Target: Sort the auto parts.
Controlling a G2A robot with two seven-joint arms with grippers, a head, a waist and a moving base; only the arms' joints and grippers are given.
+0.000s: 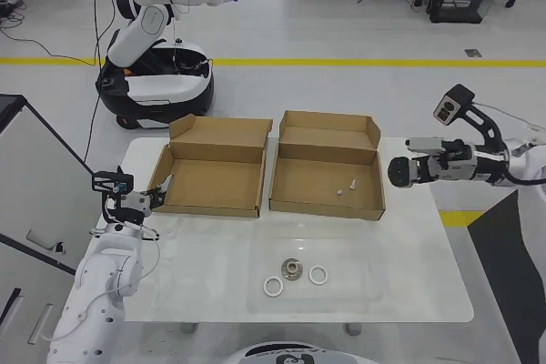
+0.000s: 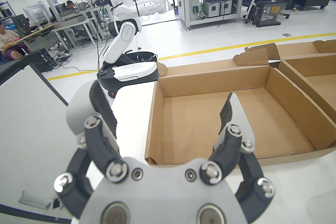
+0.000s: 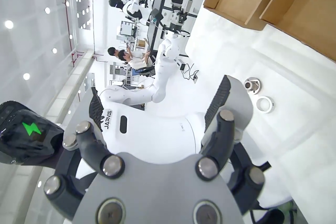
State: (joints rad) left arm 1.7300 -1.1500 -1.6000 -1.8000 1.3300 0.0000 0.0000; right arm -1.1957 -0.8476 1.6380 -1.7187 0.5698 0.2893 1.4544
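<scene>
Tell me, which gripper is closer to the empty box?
Left. The left gripper hangs beside the empty box, at its outer side; the right gripper is past the other box, on its far side.

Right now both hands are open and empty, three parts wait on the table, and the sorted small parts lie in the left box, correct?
No: the top view shows the small parts in the right box; the left box is bare. The rest holds: left hand and right hand open and empty, three parts on the table.
</scene>
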